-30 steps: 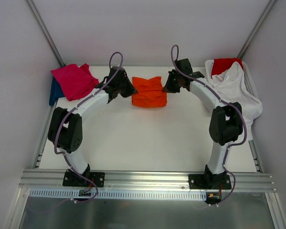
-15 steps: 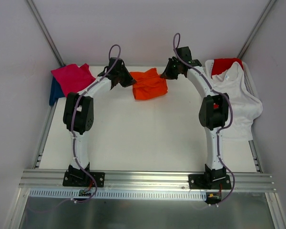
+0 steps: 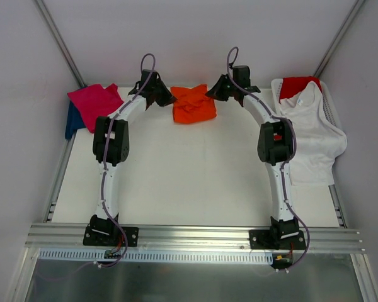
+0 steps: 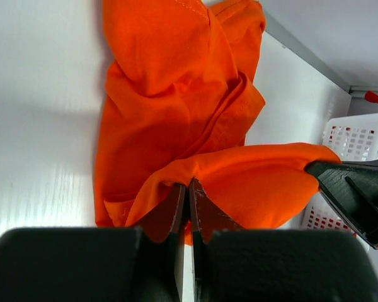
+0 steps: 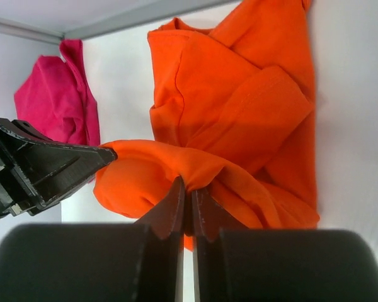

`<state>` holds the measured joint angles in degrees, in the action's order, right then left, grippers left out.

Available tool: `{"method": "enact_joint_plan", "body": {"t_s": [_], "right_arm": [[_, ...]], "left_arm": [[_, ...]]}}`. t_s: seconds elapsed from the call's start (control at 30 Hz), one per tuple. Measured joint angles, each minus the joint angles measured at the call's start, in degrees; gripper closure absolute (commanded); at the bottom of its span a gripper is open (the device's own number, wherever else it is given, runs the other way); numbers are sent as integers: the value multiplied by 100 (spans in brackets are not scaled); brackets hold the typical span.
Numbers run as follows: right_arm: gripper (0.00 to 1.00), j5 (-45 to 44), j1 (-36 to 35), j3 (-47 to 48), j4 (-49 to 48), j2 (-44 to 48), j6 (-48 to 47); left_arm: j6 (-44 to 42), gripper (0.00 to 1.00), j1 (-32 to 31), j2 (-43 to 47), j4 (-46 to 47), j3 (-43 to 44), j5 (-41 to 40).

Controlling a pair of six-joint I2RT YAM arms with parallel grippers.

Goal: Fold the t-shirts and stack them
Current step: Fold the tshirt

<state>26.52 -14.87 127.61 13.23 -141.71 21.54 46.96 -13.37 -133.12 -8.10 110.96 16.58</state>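
The orange t-shirt (image 3: 193, 104) lies bunched at the far middle of the table, its near edge lifted between the two arms. My left gripper (image 3: 168, 98) is shut on its left edge; the left wrist view shows the cloth (image 4: 176, 119) pinched at the jaw tips (image 4: 189, 186). My right gripper (image 3: 212, 93) is shut on the right edge; the right wrist view shows the cloth (image 5: 239, 107) pinched at the jaw tips (image 5: 188, 185). A magenta-pink t-shirt (image 3: 94, 104) lies on a dark blue one (image 3: 72, 121) at the far left. A white t-shirt (image 3: 312, 126) and a red one (image 3: 298, 85) lie in the basket.
A white plastic basket (image 3: 328, 106) stands at the far right corner, the white shirt hanging over its near side. The back wall is close behind the orange shirt. Both arms are stretched far forward over the table (image 3: 195, 176).
Both grippers have moved toward the back wall and come down, carrying the orange shirt's held edge with them. The shirt has shifted farther back and bunched up.
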Motion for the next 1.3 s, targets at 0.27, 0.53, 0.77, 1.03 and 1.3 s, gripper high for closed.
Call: {"method": "enact_joint_plan", "body": {"t_s": [0.27,0.53,0.77,1.03,1.3], "right_arm": [[97,-92,11,2,-1134,-387,295],[94,-361,4,2,-1873,-645,459],[88,-675,0,9,-2594,-964,636],[84,-1180,-39,125,-3576,-1335,796],[70,-1735,-142,389,-4448,-1641,721]], "left_arm": [[-205,100,146,-1036,17,1412,251],[-267,100,225,-1405,271,1626,382],[-262,100,273,-1519,802,1652,398],[-109,100,326,-1720,1523,1685,374],[-11,100,348,-1963,2120,1685,225]]}}
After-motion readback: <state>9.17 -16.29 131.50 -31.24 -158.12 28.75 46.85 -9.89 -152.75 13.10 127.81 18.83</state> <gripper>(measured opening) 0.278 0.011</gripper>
